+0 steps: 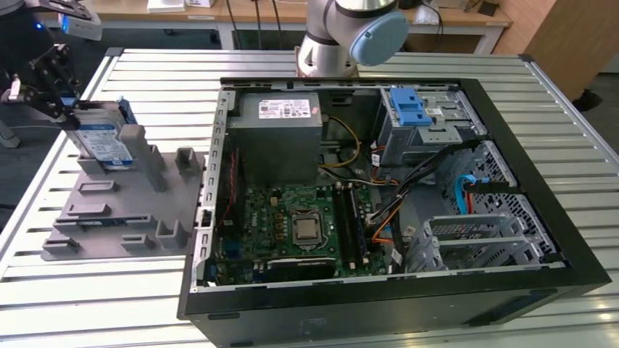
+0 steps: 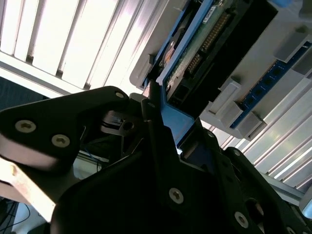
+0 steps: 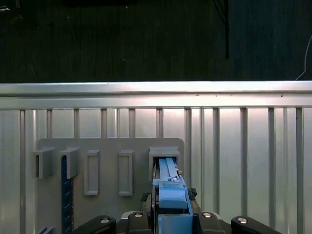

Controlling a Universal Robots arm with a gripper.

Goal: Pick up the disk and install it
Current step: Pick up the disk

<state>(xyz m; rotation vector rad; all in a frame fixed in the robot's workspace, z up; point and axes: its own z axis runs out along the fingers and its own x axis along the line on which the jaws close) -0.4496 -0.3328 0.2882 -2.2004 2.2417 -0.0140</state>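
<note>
Black gripper pinches the disk, a flat silver-metal hard drive with blue-and-white label and blue side rails, fingers pressed against a rail. The disk stands on edge in a slot of the grey plastic holder block on the slatted metal table, at the exterior view's left of the open black computer case.

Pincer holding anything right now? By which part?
The disk, by its blue-railed upper edge. The pincer is closed on it while it stands in the grey holder.
</note>
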